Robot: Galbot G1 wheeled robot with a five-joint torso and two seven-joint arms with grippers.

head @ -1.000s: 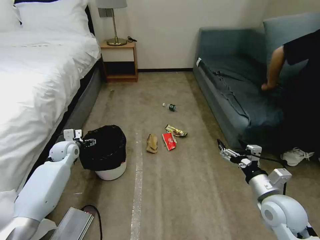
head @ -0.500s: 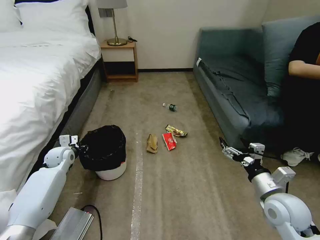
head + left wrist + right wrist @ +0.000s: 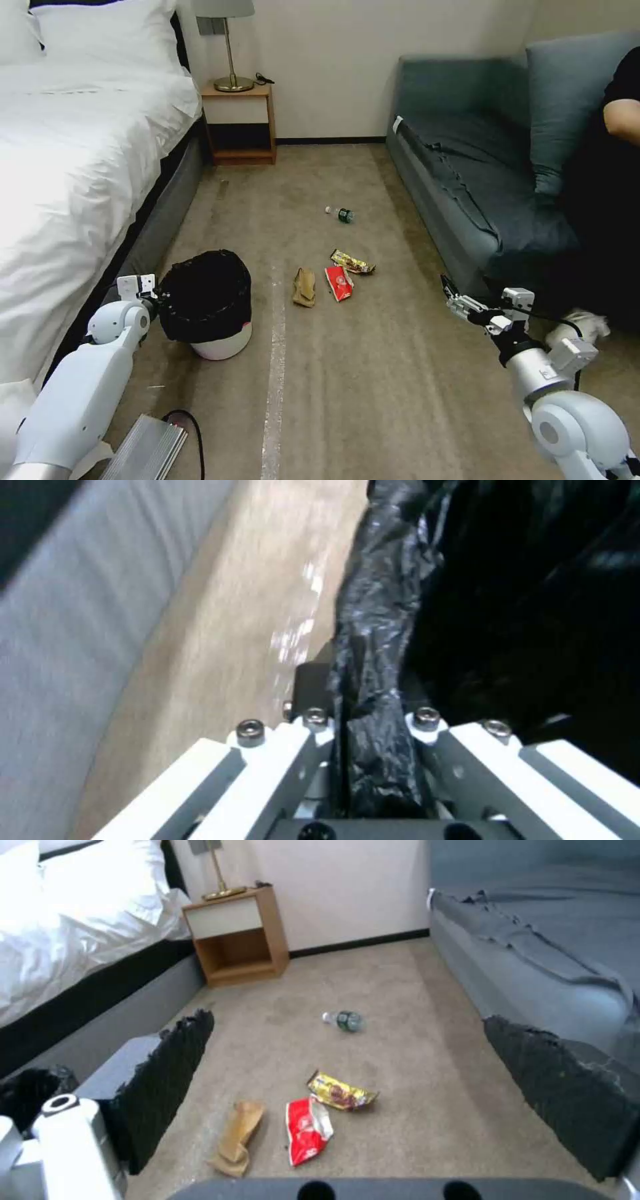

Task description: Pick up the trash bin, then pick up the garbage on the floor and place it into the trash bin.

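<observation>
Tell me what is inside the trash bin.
The trash bin holds a crinkled black bag draped over its rim, which the left gripper pinches. The bag's dark inside hides whatever lies at the bottom.

Trash bin (image 3: pixel 220 345): smooth white plastic shell, liner is crinkled glossy black plastic film (image 3: pixel 373 630). Carpet (image 3: pixel 373 373): matt, short-pile, beige. Brown paper bag (image 3: pixel 305 287) crumpled, matt. Red snack packet (image 3: pixel 339 283) and gold-brown wrapper (image 3: pixel 352 261) shiny foil. Bottle (image 3: pixel 343 214) clear plastic. Right gripper (image 3: pixel 347 1080) pads (image 3: pixel 167 1080) rough black rubber. Nightstand (image 3: pixel 240 123) wood. Sofa (image 3: pixel 467 167) matt cloth.
</observation>
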